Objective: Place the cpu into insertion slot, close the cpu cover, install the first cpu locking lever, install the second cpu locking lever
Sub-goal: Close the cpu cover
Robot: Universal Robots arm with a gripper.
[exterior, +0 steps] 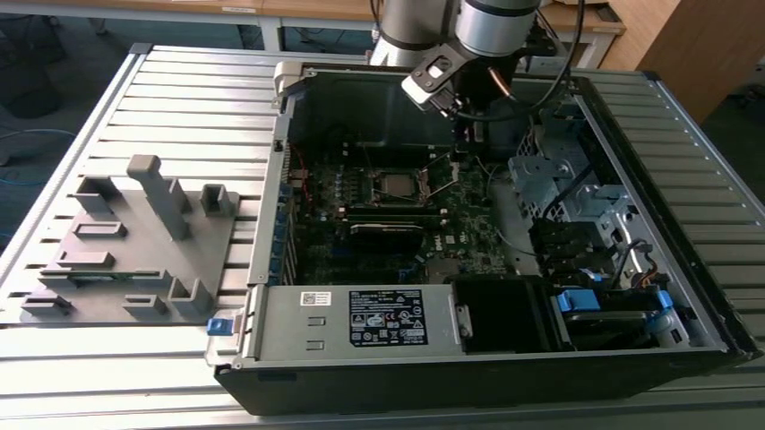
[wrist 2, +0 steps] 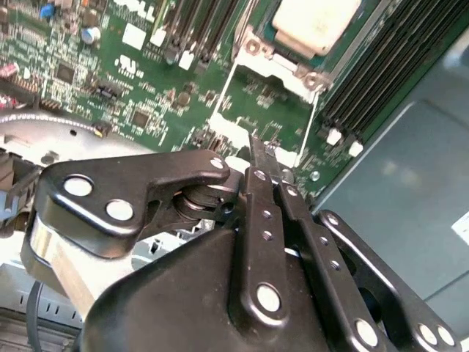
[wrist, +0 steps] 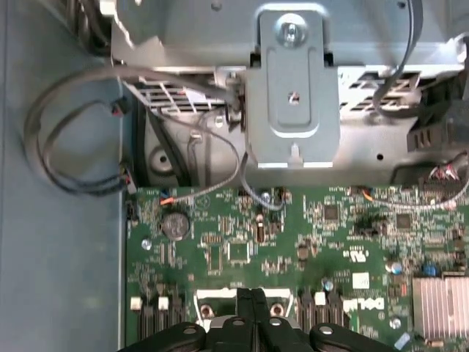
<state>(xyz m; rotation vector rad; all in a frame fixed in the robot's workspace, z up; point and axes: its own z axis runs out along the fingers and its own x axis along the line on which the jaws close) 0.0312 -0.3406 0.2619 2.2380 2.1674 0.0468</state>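
One gripper (wrist 2: 258,150); its two fingers (wrist 2: 260,213) are pressed flat together, tips meeting; whether anything thin is pinched between them cannot be told.

One cpu cover (wrist 2: 226,129), swung open, stands tilted up just under and ahead of the fingertips; green board shows through its square window; the fingertips sit at the cover's nearer edge, contact uncertain.

One cpu (wrist 2: 316,20), pale silver top, lies beyond the cover, on the far side from the gripper; it sits inside the one insertion slot (wrist 2: 255,45), whose silvery rim frames it.

One green circuit board (wrist: 234,235) spreads out ahead of the fingertips in the first wrist view; one round coin cell (wrist: 174,224) is on it, well apart from them.

Exterior view: one open computer case (exterior: 478,385) on one slatted table (exterior: 179,107); one grey fixture (exterior: 132,242) outside the case, far from the gripper.
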